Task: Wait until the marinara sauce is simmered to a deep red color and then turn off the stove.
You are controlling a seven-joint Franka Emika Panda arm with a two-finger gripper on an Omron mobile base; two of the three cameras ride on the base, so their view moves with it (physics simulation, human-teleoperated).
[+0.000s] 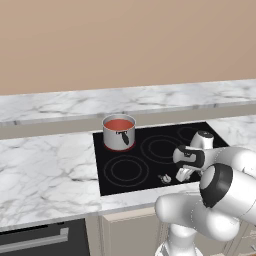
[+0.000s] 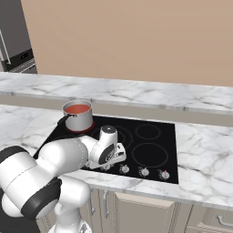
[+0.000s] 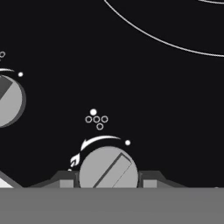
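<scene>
- Left base view: the sauce [image 1: 119, 124] is an orange-red disc inside a small steel pan [image 1: 119, 134] on the back-left burner of the stove [image 1: 150, 170]. There's a red glow around the pan's base. The pan's dark handle points toward the front.
- Same view: the arm comes in from the lower right and the pincer [image 1: 181, 175] is down at the stove's front edge, just right of a silver knob [image 1: 164, 178]. Its tips are hard to make out there.
- Right base view: the sauce [image 2: 78, 108] and pan [image 2: 78, 116] sit at the back left from this side too. This view adds three more knobs [image 2: 144, 172] in a row along the front edge, right of the hand. The pincer [image 2: 105, 165] is low over the left end of that row, mostly hidden by the arm's own white body.
- Right base view also catches a dark appliance [image 2: 13, 41] in the top-left corner. The left base view has the oven front [image 1: 42, 240] with its silver bar handle, under the marble bench [image 1: 45, 170].
- Hand view: this is the close-up the base cameras can't give. A round grey knob [image 3: 108, 168] with a slanted bar across it sits right between the two dark fingertips [image 3: 65, 179], one on each side, at or very near its rim. So the pincer [image 3: 108, 180] is open about a knob's width around it; whether it's actually squeezing can't be told.
- Hand view again: small white burner dots and an arc with a flame mark sit above that knob, a second knob [image 3: 8, 100] is at the left edge, and a thin burner ring curves across the top.
</scene>
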